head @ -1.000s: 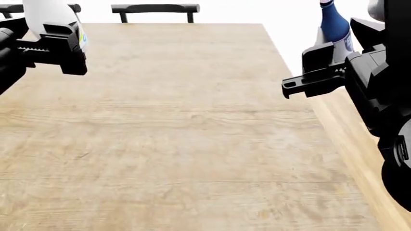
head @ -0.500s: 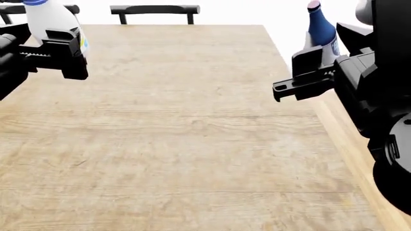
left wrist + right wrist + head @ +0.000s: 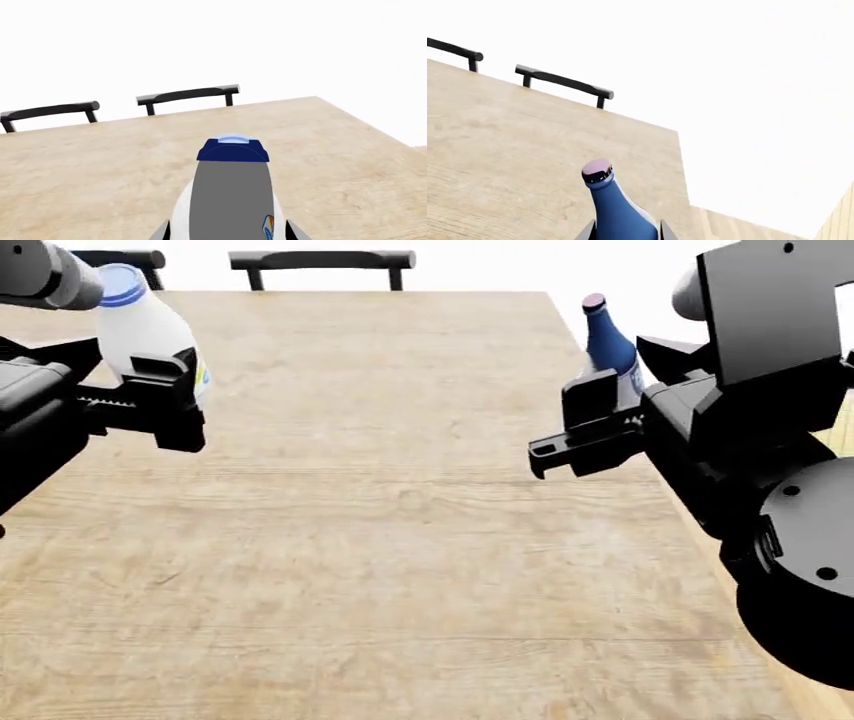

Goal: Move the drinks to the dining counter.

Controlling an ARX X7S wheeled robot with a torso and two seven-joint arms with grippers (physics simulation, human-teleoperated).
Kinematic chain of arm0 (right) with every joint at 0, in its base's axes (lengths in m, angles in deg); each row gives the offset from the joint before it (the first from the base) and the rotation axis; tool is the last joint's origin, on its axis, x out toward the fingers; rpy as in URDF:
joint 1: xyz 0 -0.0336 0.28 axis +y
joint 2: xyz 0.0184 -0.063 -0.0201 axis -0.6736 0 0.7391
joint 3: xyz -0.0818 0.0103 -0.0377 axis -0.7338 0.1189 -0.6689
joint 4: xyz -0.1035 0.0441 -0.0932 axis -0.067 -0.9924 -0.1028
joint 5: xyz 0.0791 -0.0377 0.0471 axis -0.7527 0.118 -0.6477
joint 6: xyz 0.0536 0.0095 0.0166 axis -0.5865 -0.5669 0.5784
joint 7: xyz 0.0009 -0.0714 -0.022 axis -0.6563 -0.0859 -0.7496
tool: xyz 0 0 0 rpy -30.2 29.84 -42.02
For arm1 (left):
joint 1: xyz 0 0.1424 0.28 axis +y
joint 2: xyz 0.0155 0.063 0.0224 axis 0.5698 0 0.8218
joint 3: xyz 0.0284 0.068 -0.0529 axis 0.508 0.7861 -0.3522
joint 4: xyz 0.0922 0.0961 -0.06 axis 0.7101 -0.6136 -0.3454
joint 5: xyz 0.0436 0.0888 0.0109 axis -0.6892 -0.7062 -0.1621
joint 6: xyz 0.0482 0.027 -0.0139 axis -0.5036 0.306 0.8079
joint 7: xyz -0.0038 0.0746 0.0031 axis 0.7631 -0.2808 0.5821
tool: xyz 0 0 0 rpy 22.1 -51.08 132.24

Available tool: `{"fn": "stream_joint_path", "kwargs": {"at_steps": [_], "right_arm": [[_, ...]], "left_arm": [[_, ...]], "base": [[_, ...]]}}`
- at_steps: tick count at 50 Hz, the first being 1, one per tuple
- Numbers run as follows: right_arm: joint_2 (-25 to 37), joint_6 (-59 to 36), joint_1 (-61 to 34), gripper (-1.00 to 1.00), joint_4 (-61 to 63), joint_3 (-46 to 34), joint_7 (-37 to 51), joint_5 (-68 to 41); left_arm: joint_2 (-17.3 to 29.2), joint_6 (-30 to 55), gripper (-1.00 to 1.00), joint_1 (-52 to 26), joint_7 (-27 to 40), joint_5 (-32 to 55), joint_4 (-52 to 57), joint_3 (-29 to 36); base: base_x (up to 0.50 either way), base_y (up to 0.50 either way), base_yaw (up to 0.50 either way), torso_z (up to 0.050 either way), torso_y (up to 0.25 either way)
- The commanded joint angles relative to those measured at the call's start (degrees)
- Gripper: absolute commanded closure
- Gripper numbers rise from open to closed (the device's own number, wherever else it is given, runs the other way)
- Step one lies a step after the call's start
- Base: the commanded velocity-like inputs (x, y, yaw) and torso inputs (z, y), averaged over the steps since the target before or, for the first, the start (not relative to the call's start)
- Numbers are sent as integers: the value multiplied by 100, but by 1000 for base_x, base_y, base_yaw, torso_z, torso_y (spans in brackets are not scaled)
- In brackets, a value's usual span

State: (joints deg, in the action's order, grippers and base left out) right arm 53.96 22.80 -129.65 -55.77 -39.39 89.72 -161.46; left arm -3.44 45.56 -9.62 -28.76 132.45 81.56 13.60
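Observation:
Two of the drinks are held above the dining counter (image 3: 387, 540), a wide light-brown plank top. My left gripper (image 3: 160, 405) is shut on the small white bottle (image 3: 140, 335) with a blue cap, over the counter's far left part. In the left wrist view that white bottle (image 3: 230, 195) fills the space between the fingers of the left gripper (image 3: 227, 234). My right gripper (image 3: 587, 430) is shut on the slim dark-blue bottle (image 3: 609, 340) near the counter's right edge. The right wrist view shows this blue bottle (image 3: 620, 215) upright inside the right gripper (image 3: 625, 234).
Two dark chair backs (image 3: 320, 258) (image 3: 127, 257) stand behind the counter's far edge. They also appear as chair backs (image 3: 187, 94) in the left wrist view. The counter's right edge (image 3: 741, 570) runs under my right arm.
Both arms have come lower and nearer in the head view, each still carrying its bottle. The right gripper and blue bottle shifted left, in over the counter.

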Motion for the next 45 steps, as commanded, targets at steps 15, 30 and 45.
{"fn": "stream_joint_path", "kwargs": {"at_steps": [15, 30, 45], "right_arm": [[-40, 988, 765, 100, -135, 612, -860, 166], [-75, 1035, 797, 100, -158, 621, -965, 274], [-50, 1001, 828, 100, -134, 568, -911, 317]], "left_arm": [[27, -149, 100, 349, -87, -22, 98, -5], [46, 412, 100, 96, 11, 270, 129, 676], [62, 384, 100, 383, -167, 271, 113, 783]], "base": [[0, 0, 0, 1, 1], [0, 0, 0, 0, 1], [0, 0, 0, 1, 1]]}}
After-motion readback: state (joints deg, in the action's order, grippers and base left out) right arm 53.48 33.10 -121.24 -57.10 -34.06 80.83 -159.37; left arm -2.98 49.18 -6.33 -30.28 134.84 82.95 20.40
